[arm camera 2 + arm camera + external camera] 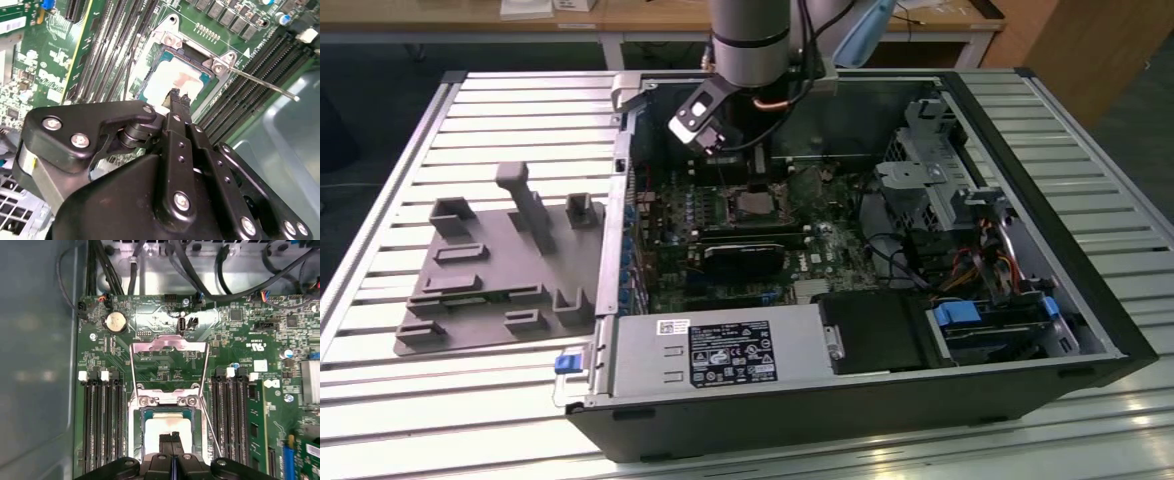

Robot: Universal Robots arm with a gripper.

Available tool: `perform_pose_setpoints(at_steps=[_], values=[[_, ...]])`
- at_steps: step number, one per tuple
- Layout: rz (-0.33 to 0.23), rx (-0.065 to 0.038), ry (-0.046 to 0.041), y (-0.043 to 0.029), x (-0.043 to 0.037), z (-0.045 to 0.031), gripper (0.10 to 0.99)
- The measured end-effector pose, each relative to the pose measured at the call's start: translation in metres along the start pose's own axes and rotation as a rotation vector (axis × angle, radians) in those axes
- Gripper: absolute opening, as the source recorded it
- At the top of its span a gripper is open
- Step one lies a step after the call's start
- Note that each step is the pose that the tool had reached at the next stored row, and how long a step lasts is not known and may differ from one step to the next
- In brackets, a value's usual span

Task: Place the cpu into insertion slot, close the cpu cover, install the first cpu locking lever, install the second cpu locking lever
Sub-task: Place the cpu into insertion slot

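Pinched together on nothing, the end effector is hanging at the cpu in the insertion slot, where any sideways drag is probably risking unseating it.

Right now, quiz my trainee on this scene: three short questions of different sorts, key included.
1. True or false: the cpu lies in the insertion slot.
2. The cpu cover is: A) closed over the chip; B) swung open, away from the chip; C) lying outside the case.
3. Fill in: the gripper, its fingers together, is poised right over the ___.
Key: 1 true; 2 B; 3 cpu.
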State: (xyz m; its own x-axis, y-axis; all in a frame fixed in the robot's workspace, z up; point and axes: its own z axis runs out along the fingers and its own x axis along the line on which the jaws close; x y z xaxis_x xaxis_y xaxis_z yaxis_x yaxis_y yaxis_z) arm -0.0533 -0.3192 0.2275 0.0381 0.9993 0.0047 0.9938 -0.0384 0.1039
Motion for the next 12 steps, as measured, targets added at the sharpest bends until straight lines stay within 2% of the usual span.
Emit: perform_pose_setpoints(at_steps=[8, 12], values=[[0.0, 0.0, 0.0001, 0.002, 0.0001, -0.0187, 0.102], [0.0, 0.0, 0.0, 0.0027, 0.0001, -0.0254, 0.102]])
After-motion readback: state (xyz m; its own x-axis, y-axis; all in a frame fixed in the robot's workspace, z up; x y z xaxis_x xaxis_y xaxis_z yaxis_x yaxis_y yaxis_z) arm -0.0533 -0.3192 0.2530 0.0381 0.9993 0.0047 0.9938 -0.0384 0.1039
